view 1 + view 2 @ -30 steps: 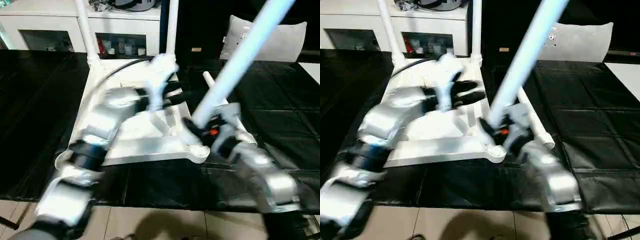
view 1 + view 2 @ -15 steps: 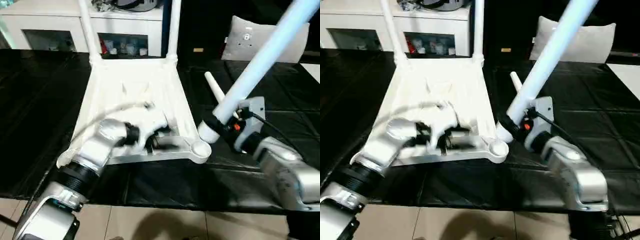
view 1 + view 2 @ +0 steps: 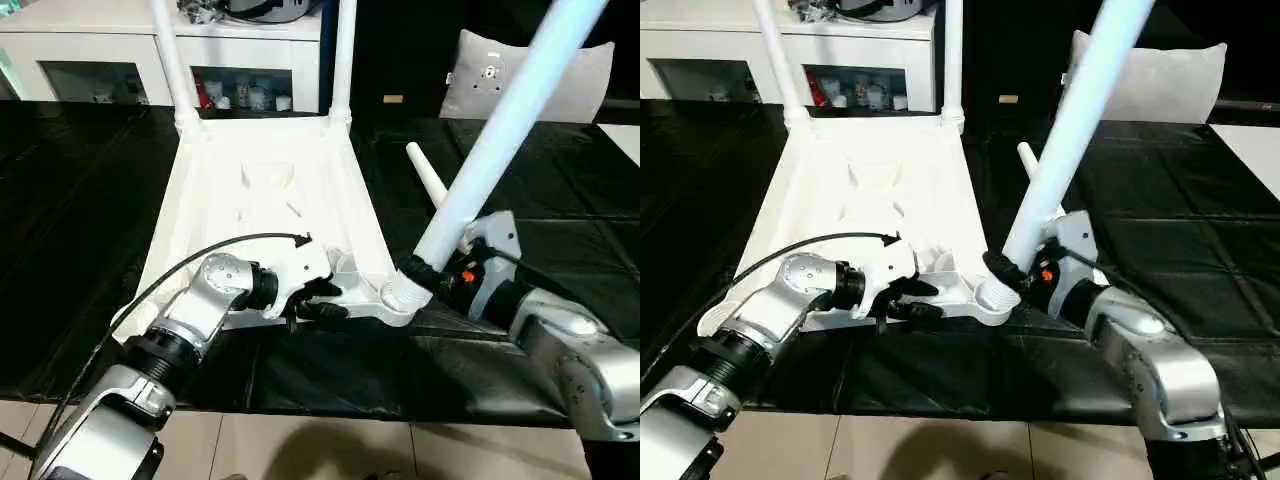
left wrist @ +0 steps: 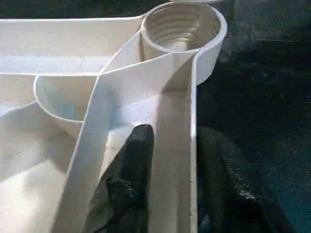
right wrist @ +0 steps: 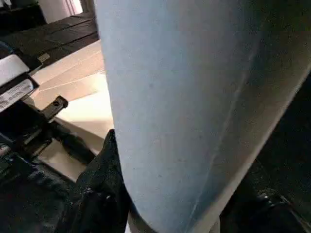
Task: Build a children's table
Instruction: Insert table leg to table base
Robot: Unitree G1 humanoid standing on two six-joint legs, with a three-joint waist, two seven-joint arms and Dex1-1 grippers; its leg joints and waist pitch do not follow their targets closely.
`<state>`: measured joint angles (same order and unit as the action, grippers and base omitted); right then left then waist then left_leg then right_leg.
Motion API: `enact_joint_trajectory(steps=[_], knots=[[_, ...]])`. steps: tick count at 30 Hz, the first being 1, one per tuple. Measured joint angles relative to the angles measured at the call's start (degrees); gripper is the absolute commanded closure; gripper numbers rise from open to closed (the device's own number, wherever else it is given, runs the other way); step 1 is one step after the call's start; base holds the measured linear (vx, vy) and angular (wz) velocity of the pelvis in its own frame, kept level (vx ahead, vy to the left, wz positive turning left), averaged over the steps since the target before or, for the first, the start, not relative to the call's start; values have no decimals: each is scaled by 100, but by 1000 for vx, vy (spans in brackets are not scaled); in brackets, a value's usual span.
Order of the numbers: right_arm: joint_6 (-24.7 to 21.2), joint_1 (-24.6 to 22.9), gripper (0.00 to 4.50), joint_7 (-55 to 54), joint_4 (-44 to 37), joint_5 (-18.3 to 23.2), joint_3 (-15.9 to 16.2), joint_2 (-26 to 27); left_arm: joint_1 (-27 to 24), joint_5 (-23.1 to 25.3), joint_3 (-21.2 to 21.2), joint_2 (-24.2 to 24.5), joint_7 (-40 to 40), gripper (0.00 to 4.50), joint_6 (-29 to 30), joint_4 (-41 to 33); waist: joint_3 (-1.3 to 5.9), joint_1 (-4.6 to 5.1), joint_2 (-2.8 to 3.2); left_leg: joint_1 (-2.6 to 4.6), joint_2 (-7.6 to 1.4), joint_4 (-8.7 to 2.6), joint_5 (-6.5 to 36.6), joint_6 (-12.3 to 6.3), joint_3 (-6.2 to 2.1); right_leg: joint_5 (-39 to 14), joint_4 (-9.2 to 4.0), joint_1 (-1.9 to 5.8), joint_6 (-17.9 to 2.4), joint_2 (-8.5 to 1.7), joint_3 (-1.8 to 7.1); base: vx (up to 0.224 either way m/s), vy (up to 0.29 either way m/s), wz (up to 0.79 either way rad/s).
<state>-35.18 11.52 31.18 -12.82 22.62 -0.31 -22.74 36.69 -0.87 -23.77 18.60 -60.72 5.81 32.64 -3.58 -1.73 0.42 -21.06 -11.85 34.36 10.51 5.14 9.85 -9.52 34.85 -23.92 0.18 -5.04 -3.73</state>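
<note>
The children's table top [image 3: 265,200] lies upside down on the black mat, ribs up, with two white legs [image 3: 168,55] [image 3: 345,55] standing in its far corner sockets. My right gripper [image 3: 1020,268] is shut on a third leg [image 3: 500,130], held steeply tilted. Its lower end rests at the near right socket [image 3: 992,297]. My left gripper [image 3: 318,300] sits astride the near rim just left of that socket, one finger [image 4: 133,165] inside the wall and one outside, shut on it. The socket [image 4: 182,24] shows threaded in the left wrist view. A fourth leg [image 3: 428,180] lies loose on the mat.
A black mat [image 3: 80,220] covers the work surface, and its near edge meets tiled floor [image 3: 330,450]. A white cabinet [image 3: 90,45] stands at the back left. A grey-white cushion [image 3: 575,80] leans at the back right.
My left gripper dropped from over the middle of the top to the near rim and closed on it. The right arm brought the leg's lower end onto the near right socket.
</note>
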Motion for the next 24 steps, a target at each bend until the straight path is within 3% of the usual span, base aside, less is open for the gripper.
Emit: enact_joint_trajectory(steps=[1, 5, 6, 9, 11, 17, 24], knots=[[2, 0, 260, 5, 0, -13, 32, -6, 14, 8, -3, -11, -28, 345, -11, 28, 0, 0, 0, 0, 0, 0, 0, 0, 0, 0, 0, 0, 0, 0, 0, 0, 0, 0], [-43, 1, 260, 74, 0, 30, 56, -49, 87, 41, -21, -55, -120, 355, -102, 157, 0, 0, 0, 1, 0, 0, 0, 0, -1, 0, 0, 1, 0, 0, 0, 0, 0, 0], [-79, 1, 260, 105, 0, 53, 54, -54, 137, 56, -21, -83, -169, 389, -125, 242, 0, -1, 0, 0, 0, 0, 0, 0, -1, 0, 0, 1, 0, -1, 0, 0, 0, 0], [-102, 1, 260, 168, 0, 123, 55, -54, 185, 59, -30, -96, -307, 397, -198, 336, 1, -4, 1, 1, 0, 0, 0, 0, -1, 0, 0, 1, 0, -1, 0, 0, 0, 0], [-102, 1, 260, 185, 0, 139, 55, -55, 225, 54, -28, -108, -413, 433, -252, 428, 1, -4, 2, 2, 1, 0, 0, 0, 0, 0, 0, 1, 0, -1, 0, 0, 0, 0], [-119, 54, 260, 293, 96, 134, 111, -98, 252, 61, -16, -114, -492, 450, -322, 539, 8, -4, 12, 4, 0, -1, 0, 0, -1, 0, 0, 5, 0, -1, 0, 0, 0, 0], [-402, 528, 260, 700, 504, 1, 626, -393, 352, 125, -105, 37, -848, 450, -564, 708, 11, 6, 10, 1, -2, -11, 0, 0, -1, -1, 1, 12, -1, 1, -2, 0, 0, 0]])
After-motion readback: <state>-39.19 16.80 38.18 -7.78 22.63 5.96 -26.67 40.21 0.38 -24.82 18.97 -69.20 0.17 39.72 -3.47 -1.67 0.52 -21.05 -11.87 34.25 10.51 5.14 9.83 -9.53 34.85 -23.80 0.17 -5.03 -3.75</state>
